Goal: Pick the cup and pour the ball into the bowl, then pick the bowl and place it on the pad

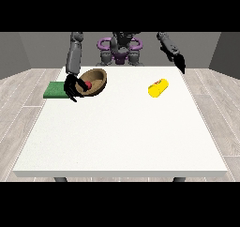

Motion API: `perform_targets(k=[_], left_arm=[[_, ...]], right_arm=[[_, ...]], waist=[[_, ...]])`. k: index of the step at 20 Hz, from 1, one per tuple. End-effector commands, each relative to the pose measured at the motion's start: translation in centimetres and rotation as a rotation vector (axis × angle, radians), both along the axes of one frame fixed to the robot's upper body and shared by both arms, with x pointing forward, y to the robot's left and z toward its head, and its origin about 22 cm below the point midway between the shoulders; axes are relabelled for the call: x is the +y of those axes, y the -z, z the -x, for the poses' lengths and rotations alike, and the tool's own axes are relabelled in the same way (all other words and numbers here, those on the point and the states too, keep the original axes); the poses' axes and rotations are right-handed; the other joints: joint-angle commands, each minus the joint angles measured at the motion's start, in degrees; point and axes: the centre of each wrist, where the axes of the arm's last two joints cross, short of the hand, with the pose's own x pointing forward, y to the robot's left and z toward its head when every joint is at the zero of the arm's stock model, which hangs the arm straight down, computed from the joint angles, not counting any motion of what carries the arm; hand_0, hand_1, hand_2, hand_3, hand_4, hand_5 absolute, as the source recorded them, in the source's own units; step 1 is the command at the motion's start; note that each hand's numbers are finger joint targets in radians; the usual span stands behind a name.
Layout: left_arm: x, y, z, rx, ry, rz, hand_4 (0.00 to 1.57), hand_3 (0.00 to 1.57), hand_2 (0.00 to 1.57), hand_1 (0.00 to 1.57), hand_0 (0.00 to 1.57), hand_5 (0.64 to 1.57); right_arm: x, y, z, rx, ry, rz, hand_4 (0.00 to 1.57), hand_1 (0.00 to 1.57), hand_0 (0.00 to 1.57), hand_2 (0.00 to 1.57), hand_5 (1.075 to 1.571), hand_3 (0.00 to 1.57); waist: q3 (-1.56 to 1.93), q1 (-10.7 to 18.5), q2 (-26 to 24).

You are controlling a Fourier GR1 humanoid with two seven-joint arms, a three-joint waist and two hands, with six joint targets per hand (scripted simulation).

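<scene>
I have the bowl [93, 82] in my hand at the view's left [71, 87], fingers curled round its near rim, and the bowl is tilted so its open side faces out over the desk [122, 137]. It looks lifted rather than resting flat, though I cannot tell for sure whether its underside is touching the surface. The red ball [87, 85] sits inside the bowl, down toward the low side, so I judge the pouring part to be done with and the carrying part to be the step in hand. The yellow cup [158, 88] lies on its side on the desk, well apart from the bowl and toward the view's right, empty as far as I can see. My hand at the view's right [180, 63] hangs above the desk's far corner, away from the cup and holding nothing; whether its fingers are straight or curled I cannot tell. The green pad [55, 90] lies flat just beside my holding hand, at the desk's edge on the view's left. What the next move calls for, I think, is a short carry sideways over the pad, levelling the bowl on the way so the ball does not roll out over the low rim, then setting it down squarely on the green before letting go.
</scene>
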Motion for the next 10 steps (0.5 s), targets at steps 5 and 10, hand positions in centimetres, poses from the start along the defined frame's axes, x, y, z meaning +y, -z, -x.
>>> perform_targets(k=[5,10], left_arm=[[-1.1,1.2,-0.1,0.059,-0.007,0.007,0.00,0.00,0.00,0.00,0.00,0.712],[-0.8,4.1,0.1,0.206,-0.044,0.018,0.00,0.00,0.00,0.00,0.00,0.726]], right_arm=[[-4.2,-1.4,1.9,0.378,0.236,-0.046,1.16,1.57,1.57,1.57,1.570,1.57],[-7.9,-8.6,1.0,0.566,0.212,0.164,1.31,1.57,1.57,1.57,1.554,1.57]], waist=[[3.66,1.7,-2.3],[3.53,-2.0,-9.7]])
